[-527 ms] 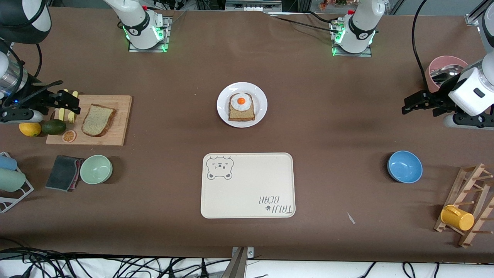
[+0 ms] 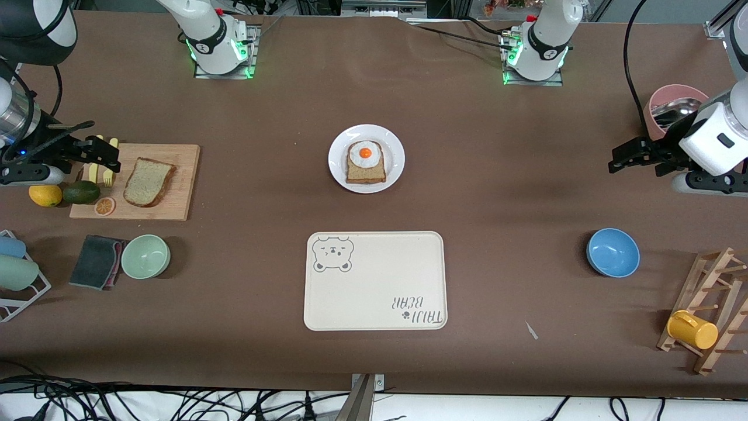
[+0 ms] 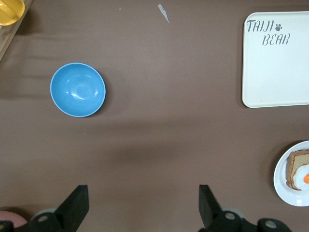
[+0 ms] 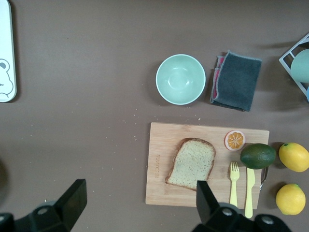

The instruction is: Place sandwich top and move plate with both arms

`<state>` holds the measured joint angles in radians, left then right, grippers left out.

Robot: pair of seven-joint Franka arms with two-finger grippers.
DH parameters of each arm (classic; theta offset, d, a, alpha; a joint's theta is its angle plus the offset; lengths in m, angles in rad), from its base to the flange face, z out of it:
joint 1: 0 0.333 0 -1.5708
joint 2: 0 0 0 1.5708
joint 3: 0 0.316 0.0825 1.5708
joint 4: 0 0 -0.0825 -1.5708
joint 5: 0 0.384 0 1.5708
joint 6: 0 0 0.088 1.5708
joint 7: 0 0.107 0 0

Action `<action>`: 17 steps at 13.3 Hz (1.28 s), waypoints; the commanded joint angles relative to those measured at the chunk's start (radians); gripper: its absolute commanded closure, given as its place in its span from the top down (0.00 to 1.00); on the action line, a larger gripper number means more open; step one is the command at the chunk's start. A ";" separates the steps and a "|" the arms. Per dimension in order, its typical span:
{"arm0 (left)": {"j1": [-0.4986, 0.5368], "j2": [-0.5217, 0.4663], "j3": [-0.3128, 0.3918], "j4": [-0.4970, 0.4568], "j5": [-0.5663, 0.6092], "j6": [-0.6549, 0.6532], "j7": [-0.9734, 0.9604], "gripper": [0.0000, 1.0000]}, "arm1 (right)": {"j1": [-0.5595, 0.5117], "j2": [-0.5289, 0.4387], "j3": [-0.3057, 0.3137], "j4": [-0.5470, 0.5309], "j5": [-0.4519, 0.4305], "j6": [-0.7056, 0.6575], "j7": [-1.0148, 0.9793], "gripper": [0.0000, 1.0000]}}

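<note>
The sandwich top [image 2: 149,182] [image 4: 191,163], a plain brown-crusted slice, lies flat on a wooden cutting board [image 2: 181,175] toward the right arm's end. The white plate [image 2: 338,158] [image 3: 282,174] sits mid-table and carries a bread slice with a fried egg [image 2: 366,162]. My right gripper [image 2: 108,155] [image 4: 141,183] hangs open and empty over the board's end by the yellow cutlery. Toward the left arm's end, my left gripper [image 2: 620,156] [image 3: 142,188] hovers open over bare table, holding nothing.
The cream bear tray [image 2: 374,280] lies nearer the camera than the plate. A green bowl [image 2: 145,256] and grey cloth [image 2: 96,261] sit near the board; an avocado [image 2: 80,192] and lemon lie beside it, an orange slice on it. Blue bowl [image 2: 612,252], pink bowl [image 2: 672,105], mug rack [image 2: 707,310].
Nothing has moved.
</note>
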<state>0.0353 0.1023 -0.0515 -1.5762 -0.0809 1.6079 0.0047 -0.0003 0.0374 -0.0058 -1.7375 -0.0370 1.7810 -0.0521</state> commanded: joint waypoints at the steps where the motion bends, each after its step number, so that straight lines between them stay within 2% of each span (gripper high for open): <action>1: 0.008 0.013 -0.004 0.027 -0.019 -0.014 -0.005 1.00 | -0.009 -0.008 0.001 0.010 -0.001 -0.020 -0.006 1.00; 17: 0.008 0.013 -0.004 0.027 -0.019 -0.014 -0.005 1.00 | -0.014 -0.001 -0.011 0.009 0.000 -0.025 -0.011 1.00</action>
<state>0.0355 0.1024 -0.0515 -1.5762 -0.0809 1.6079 0.0047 -0.0081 0.0392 -0.0180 -1.7376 -0.0370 1.7736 -0.0523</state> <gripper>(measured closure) 0.000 0.000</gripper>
